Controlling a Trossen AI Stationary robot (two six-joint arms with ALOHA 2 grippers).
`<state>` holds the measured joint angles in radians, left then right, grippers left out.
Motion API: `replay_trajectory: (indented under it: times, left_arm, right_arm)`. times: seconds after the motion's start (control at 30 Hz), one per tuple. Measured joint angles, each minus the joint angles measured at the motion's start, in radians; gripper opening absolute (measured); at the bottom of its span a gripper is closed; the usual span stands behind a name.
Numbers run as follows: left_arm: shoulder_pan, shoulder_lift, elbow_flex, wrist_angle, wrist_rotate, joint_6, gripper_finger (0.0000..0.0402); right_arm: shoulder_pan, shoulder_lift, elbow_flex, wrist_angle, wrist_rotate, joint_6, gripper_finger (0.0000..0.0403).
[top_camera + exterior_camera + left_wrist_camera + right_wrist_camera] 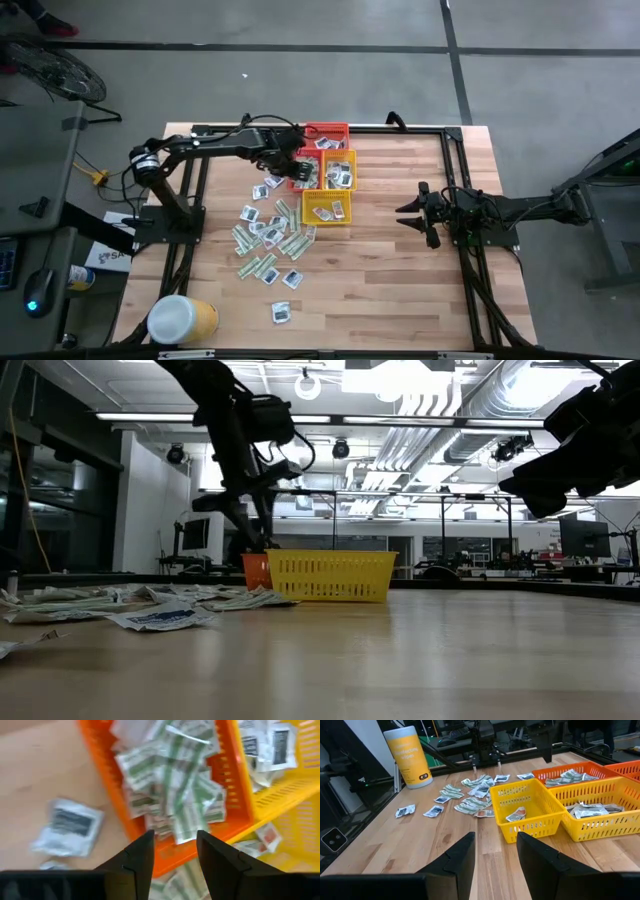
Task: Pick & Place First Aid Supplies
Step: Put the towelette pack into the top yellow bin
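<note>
Left gripper point(174, 851) over orange basket point(100, 750), fingers spread, nothing pinched. Green-and-white strips point(175, 785) heaped inside basket directly beyond my fingertips. Loose packets point(268, 240) scattered on table point(400, 290), toward front edge from left gripper; strips' long axes lie every which way. Right gripper point(412, 217) waits across table beside yellow baskets point(327, 208), fingers apart, empty. My read: left arm nearer pile, so next pick falls to it.

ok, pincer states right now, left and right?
Left pincer: open, empty, above the orange basket of green-and-white packets.
Right pincer: open, empty, waiting off to the right side of the table.
</note>
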<state>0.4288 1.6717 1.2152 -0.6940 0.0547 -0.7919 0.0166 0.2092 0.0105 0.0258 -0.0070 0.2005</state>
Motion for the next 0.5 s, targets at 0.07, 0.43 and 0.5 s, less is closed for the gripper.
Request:
replay_trajectory:
  times: [0.07,0.43,0.5]
  left_arm:
    - [0.000,-0.020,0.000,-0.060,-0.032,0.014,0.0145]
    - [0.002,-0.054,-0.007,-0.348,-0.158,0.051,0.0145]
    - [0.002,-0.064,-0.035,-0.346,-0.167,0.046,0.0145]
  right_arm:
    - [0.000,0.000,0.000,0.000,0.000,0.000,0.0139]
    - [0.000,0.000,0.000,0.000,0.000,0.000,0.0139]
    - [0.000,0.000,0.000,0.000,0.000,0.000,0.0139]
